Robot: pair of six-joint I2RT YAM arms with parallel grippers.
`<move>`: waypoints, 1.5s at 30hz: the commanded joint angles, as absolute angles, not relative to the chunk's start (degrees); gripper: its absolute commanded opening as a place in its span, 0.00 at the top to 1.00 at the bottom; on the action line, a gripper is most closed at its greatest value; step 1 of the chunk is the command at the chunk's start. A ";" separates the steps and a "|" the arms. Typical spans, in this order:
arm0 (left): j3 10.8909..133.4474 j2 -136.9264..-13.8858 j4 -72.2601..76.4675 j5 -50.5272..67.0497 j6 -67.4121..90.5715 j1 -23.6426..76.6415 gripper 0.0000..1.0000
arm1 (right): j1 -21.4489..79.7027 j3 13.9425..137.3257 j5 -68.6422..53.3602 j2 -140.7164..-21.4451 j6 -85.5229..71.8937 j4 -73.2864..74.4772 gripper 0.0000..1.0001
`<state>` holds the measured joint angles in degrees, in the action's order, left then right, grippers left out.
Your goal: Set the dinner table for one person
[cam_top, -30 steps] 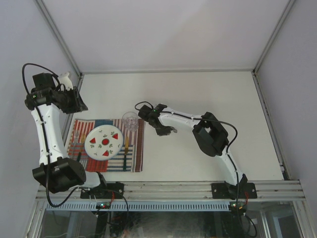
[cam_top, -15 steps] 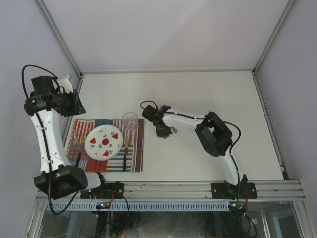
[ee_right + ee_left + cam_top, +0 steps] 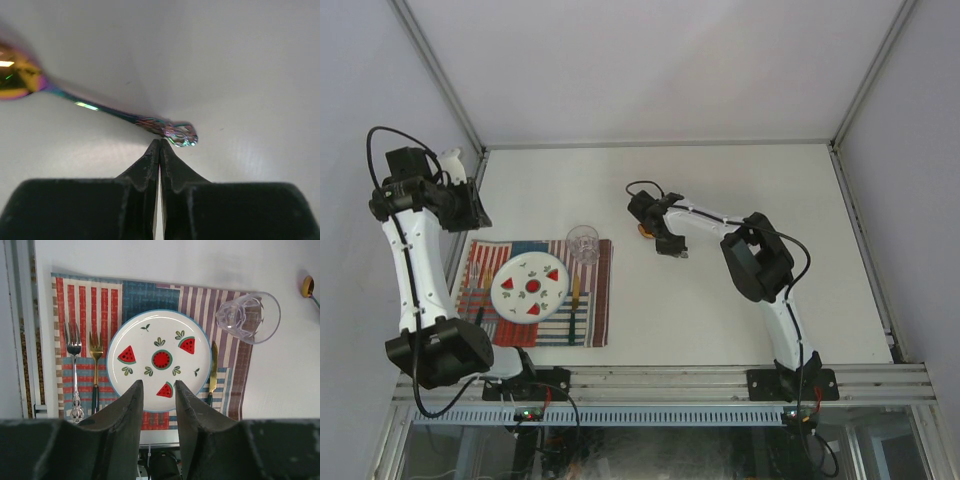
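Right pincer [image 3: 159, 145] has left the glass [image 3: 583, 241], clenched now at spoon [image 3: 100, 110] handle tip | grip unproven | spoon lies on bench [image 3: 770, 195], due beside plate [image 3: 159, 360] | left pincer [image 3: 157, 386] released

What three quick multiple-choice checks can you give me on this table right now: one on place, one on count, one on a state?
1. Where does the glass stand?
A) at the far right corner of the placemat
B) at its near left corner
C) far off the mat

2. How many forks lie left of the plate?
A) one
B) two
C) four

3. How is the right tool?
A) wide open
B) shut, holding nothing
C) shut on the glass

1 A: the left wrist view shows it over that corner.
2 B: a silver one and a gold one lie side by side.
3 B: its jaws meet, and the handle end of the spoon lies just beyond the tips.
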<state>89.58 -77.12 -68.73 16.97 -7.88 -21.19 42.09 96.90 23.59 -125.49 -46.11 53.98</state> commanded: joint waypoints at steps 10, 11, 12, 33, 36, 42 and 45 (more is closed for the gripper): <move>96.02 -79.14 -68.03 14.36 -5.51 -21.59 0.63 | 32.22 101.80 35.71 -131.81 -41.86 58.86 1.00; 95.85 -79.02 -67.98 14.17 -5.68 -21.52 0.63 | 31.58 103.42 35.77 -132.37 -41.39 58.99 1.00; 95.62 -78.86 -67.95 14.05 -5.73 -21.59 0.63 | 31.11 104.77 35.85 -132.96 -40.84 58.81 1.00; 91.95 -77.39 -67.11 13.78 -6.94 -21.42 0.63 | 32.08 122.40 12.28 -140.09 -38.55 48.35 1.00; 90.73 -76.34 -67.28 13.34 -7.63 -21.36 0.63 | 31.95 126.45 8.10 -142.86 -40.46 47.44 1.00; 90.11 -75.32 -67.32 12.64 -8.23 -21.42 0.63 | 31.99 129.30 3.10 -145.39 -43.46 45.30 1.00; 90.39 -75.39 -67.30 12.56 -8.19 -21.43 0.63 | 32.37 127.79 1.27 -144.79 -44.07 45.21 1.00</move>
